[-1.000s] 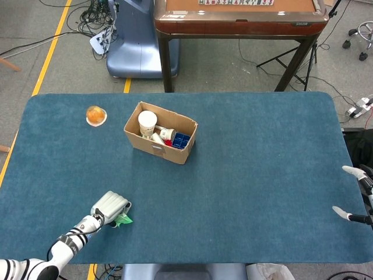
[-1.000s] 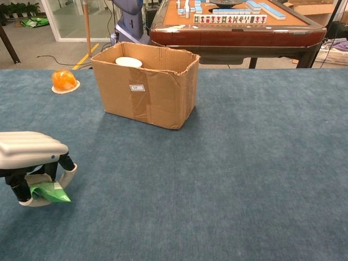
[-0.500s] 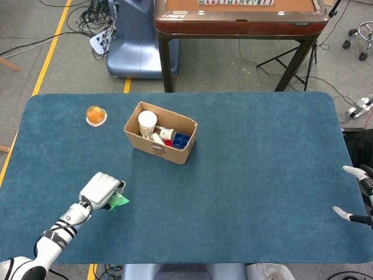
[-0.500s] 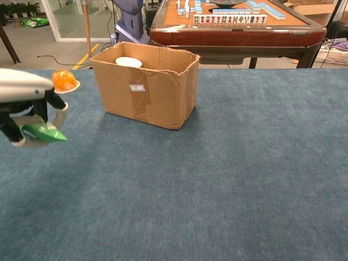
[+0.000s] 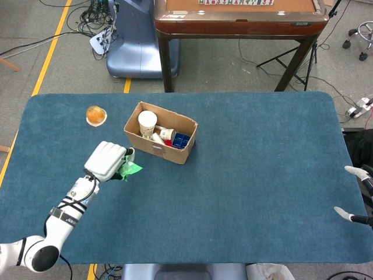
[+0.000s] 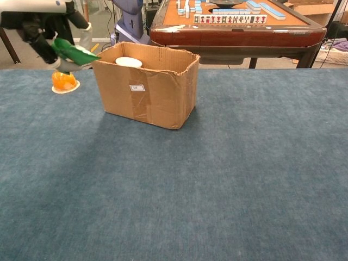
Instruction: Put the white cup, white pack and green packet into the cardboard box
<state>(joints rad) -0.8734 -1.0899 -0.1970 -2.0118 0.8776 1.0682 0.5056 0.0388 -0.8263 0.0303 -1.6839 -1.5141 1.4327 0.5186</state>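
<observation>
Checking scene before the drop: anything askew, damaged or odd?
Minor only. The cardboard box has a ragged, dented top rim and sits skewed to the table edge. The left hand holds the green packet normally.

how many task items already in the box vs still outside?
2 visible inside the cardboard box: white cup and white pack. 1 outside: green packet, held by left hand beside the box.

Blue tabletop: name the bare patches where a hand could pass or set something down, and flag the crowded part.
Free: the whole stretch of blue tabletop right of the cardboard box, and the near strip before it. Crowded: the far-left part, where the left hand holds the green packet beside the box, near the orange object.
</observation>
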